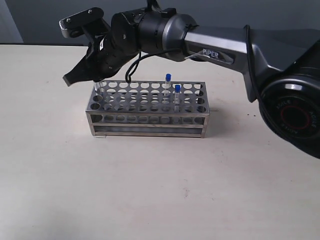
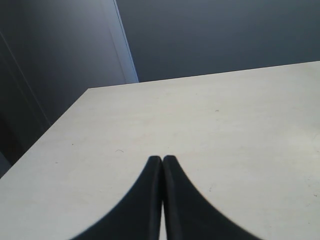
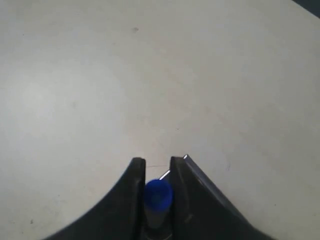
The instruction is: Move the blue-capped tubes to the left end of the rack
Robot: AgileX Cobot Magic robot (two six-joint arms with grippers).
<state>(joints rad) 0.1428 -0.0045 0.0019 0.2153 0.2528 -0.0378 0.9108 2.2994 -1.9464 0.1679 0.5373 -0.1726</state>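
Cream tabletop (image 1: pixel 150 190), faintly speckled; dark grey wall (image 1: pixel 225 12) behind; pale vertical strip (image 2: pixel 125 50).

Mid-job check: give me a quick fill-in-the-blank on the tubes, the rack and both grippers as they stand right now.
1. The right gripper is shut on a tube whose cap is ____.
2. In the exterior view it holds that tube at the ____ end of the rack.
3. Clear of that gripper, ____ blue-capped tubes show, standing further right in the rack.
4. The left gripper is ____, with nothing in it.
Missing words: blue; left; two; shut.
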